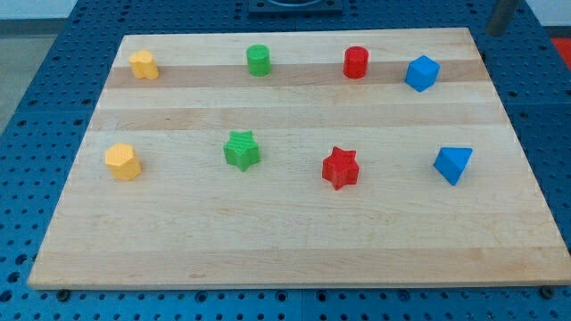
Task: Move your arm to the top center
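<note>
No claw is fitted here, so we cannot say spread or pressed together; the arm ends in a rod, and in the single camera view we take the dark slanted bar far to the right of the green cylinder (258, 60), and a little higher in the view, to be that rod. Our tip (493, 32) seems to sit just off the desk (285, 241), past its top right corner and well apart from every block. The goal, as we judge it, is the bare strip of the top edge just right of the green cylinder, between it and the red cylinder (356, 62). To do this well, we would slide leftward above the top row, staying higher in the view than the blue cube (422, 73) and the red cylinder, so that nothing gets nudged, and stop before drawing level with the green cylinder. The yellow block (143, 64), far left of the green cylinder, is out of the way, as is the lower row: green star (241, 150) below it, second yellow block (122, 161) to its lower left, and red star (340, 168) and blue triangular block (453, 164) to its lower right. The rod is blurred and cut off by the view's top edge, so its exact end, and whether it touches the surface, is hard to tell; the yellow blocks' shapes are unclear too.
</note>
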